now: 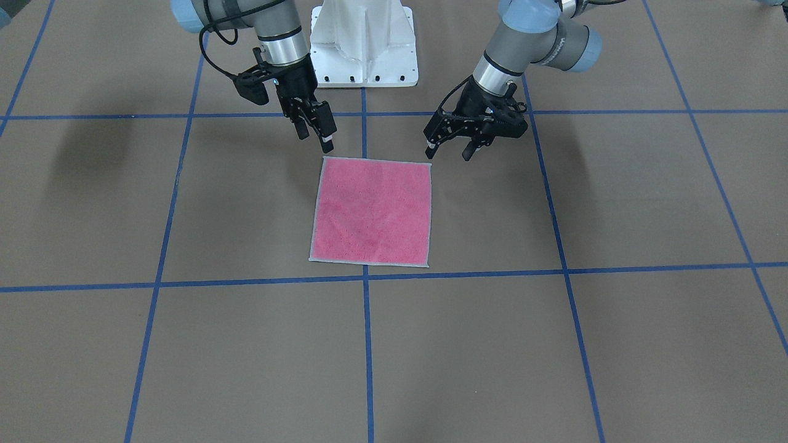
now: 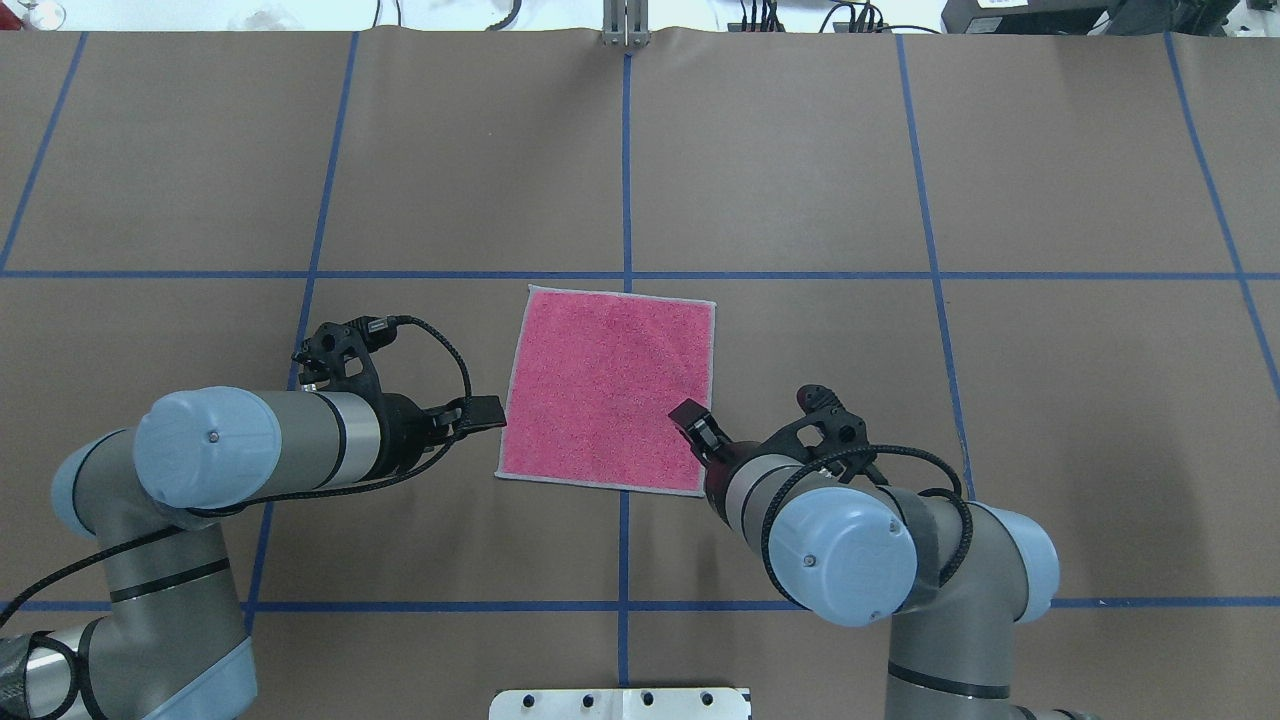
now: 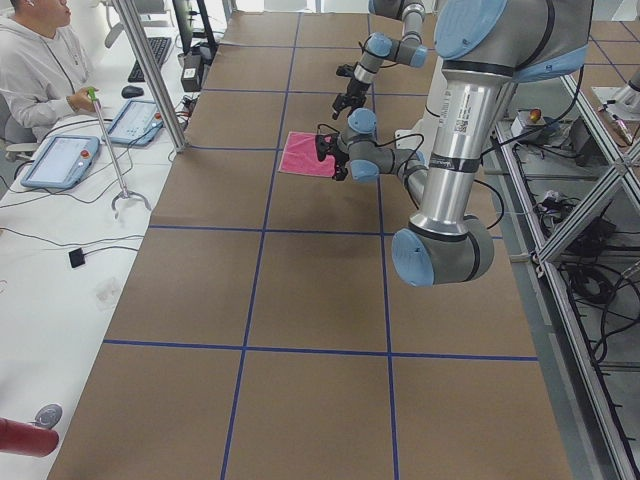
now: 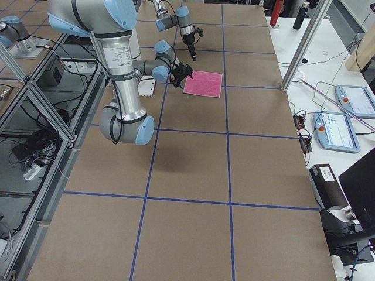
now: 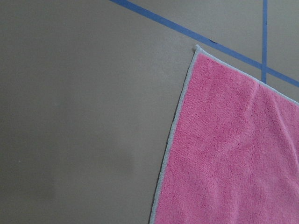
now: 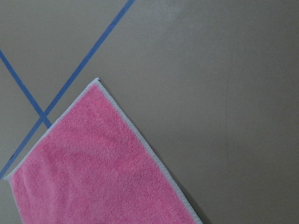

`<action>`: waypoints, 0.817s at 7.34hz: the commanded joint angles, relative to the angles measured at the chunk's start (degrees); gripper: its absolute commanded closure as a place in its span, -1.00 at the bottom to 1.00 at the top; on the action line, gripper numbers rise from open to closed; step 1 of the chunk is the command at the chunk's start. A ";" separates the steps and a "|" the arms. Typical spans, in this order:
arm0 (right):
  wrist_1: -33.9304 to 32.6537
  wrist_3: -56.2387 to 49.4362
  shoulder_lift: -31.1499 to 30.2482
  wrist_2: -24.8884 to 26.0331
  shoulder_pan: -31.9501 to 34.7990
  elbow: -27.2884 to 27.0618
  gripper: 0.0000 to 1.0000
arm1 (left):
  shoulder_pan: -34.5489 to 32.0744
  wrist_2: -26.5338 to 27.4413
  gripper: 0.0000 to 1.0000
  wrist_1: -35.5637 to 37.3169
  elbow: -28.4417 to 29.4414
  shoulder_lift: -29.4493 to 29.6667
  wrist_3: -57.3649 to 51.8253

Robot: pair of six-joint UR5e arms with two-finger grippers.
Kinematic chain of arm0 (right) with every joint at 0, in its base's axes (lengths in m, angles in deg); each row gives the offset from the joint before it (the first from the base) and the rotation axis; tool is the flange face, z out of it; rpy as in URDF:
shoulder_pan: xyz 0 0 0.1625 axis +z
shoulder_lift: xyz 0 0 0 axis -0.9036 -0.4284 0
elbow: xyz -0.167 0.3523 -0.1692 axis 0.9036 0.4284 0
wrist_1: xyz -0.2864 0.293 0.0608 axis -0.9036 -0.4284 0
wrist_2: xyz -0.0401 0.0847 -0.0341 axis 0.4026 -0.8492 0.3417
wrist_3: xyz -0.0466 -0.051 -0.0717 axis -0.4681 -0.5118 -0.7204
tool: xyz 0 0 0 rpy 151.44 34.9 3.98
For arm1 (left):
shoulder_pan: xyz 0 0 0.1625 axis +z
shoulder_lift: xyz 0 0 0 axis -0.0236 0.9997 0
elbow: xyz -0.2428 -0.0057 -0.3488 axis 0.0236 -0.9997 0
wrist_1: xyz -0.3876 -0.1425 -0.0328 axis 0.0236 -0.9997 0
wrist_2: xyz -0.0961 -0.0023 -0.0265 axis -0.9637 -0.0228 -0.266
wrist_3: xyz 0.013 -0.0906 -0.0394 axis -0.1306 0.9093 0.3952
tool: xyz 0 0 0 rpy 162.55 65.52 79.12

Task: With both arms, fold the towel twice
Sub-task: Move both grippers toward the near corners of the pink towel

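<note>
The towel (image 1: 371, 212) lies flat and unfolded on the surface (image 1: 615, 203). Pink face up, pale grey edging visible all round, all four corners down. It sits about midway between the surface's left and right ends, slightly nearer the operators' edge than the robot's edge. It straddles the blue tape line (image 1: 368, 344) that runs out from the robot's edge. A cross line of tape passes just beyond the towel's operators' side.

The left hand (image 1: 448, 151) is just beside the towel corner toward the robot's edge and the surface's left end. Fingers are spread wide with nothing between them, tips angled down and in toward that corner. In the front view the nearer tip stops just short of the cloth. It is not touching the cloth.

The right hand (image 1: 315, 139) is at the towel corner toward the robot's edge and the surface's right end. Fingers are parted with a narrower gap, and it is empty. The lower tip hangs right at the corner. It is not touching.

The left wrist view looks along the towel's left edge to a corner, with tape lines past it. The right wrist view shows a corner with two tape lines crossing beside it.

The white base (image 1: 363, 43) stands at the robot's edge, in line with the towel. An operator (image 3: 30, 60) sits at a bench beyond the operators' edge.
</note>
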 commanded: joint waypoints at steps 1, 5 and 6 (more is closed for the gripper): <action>0.00 2.47 2.03 2.37 -0.81 4.24 -0.87 | 0.08 0.08 -1.00 0.00 -0.22 0.05 0.08; -0.88 1.15 4.58 3.00 -0.81 8.56 -0.90 | -0.01 0.08 -1.00 -0.09 -0.57 0.05 0.08; -1.93 -0.15 4.58 3.00 -0.81 8.56 -0.90 | -0.01 0.08 -1.00 -0.09 -0.57 0.05 0.08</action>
